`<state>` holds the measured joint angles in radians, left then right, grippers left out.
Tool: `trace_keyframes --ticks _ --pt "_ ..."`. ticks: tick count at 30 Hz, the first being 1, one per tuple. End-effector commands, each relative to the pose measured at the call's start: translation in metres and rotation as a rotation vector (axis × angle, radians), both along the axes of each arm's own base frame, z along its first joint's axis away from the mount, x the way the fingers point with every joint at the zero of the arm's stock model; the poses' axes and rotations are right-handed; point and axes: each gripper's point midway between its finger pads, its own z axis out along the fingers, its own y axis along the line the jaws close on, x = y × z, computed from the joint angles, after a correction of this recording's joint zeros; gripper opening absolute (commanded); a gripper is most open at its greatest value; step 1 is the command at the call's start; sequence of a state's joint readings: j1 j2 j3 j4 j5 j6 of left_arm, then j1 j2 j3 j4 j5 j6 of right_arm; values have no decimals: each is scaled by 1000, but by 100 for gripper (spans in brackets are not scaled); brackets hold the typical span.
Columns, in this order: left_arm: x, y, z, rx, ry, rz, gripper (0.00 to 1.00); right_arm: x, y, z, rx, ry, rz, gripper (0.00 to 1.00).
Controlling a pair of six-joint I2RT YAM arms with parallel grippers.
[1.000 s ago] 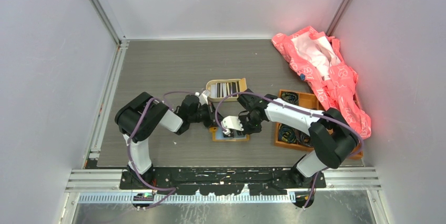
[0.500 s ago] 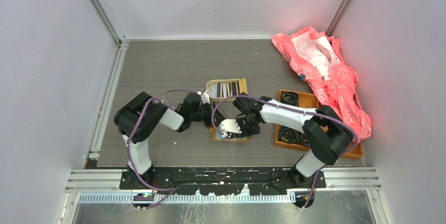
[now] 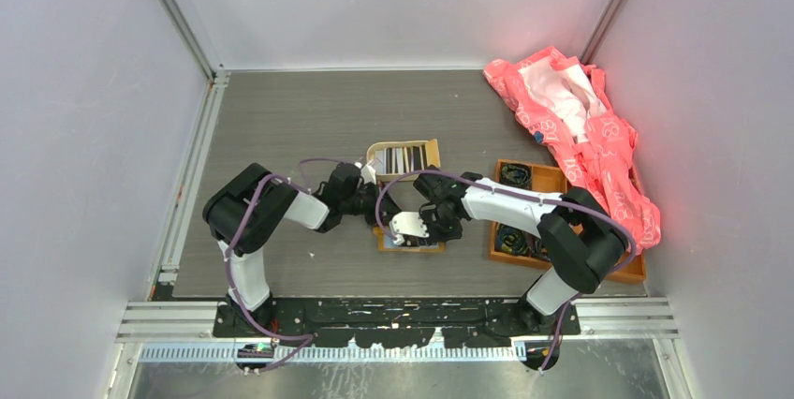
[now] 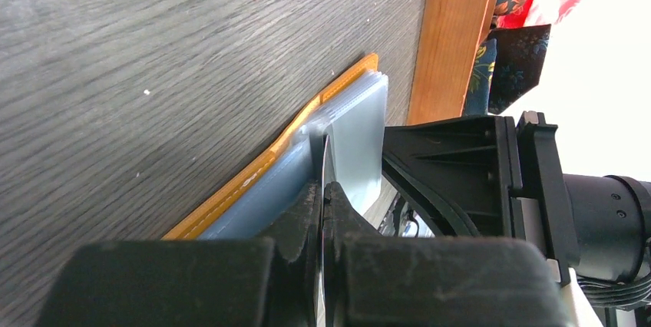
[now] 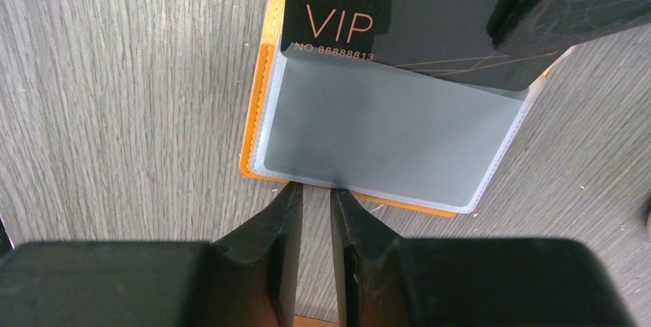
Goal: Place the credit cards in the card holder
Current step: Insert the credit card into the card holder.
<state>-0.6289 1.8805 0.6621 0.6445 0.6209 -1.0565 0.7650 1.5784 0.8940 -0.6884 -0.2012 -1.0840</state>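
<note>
Your left pincer (image 4: 325, 193) is closing fully on a black card (image 5: 430, 20), and in its own wrist view you are seeing that card only as a thin edge between the fingers. From the right wrist view, you are reading a chip and "VIP" on the card's face. Its far end is running off the top of the frame, and the left pincer is covering one corner.

The holder (image 5: 384, 135) is lying open and flat on the worktop (image 5: 130, 112), with an orange border around clear sleeves. The card is overlapping the holder's far part. You cannot tell whether its leading edge is sitting inside a sleeve or only lying over it.

Your right pincer (image 5: 315, 193) is standing with its jaws a narrow gap apart and its tips meeting the holder's near edge. Whether the tips are nipping that edge or only touching it is not showing.

In the top view both wrists are crowding over the holder, so you are getting only a sliver of orange under them, and the card is hidden there.

Just beyond the pincers, a tin (image 3: 403, 157) is holding more cards, too small to count. To the right, a tray (image 3: 536, 169) is sitting with dark bundles in its compartments. The right arm and a pink cloth (image 3: 580, 127) are covering part of the tray.
</note>
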Motion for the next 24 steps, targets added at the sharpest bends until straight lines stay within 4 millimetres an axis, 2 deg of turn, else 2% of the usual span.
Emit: trace_keyframes --ticks 1,15,24 --pt "-4 -3 -7 41 -8 -34 0 12 17 9 48 -45 2 26" --pt "4 -10 -7 42 -15 -47 0 13 18 11 55 -50 -4 26" --pt "4 -9 -11 50 -16 -45 0 29 12 38 108 -112 -76 40"
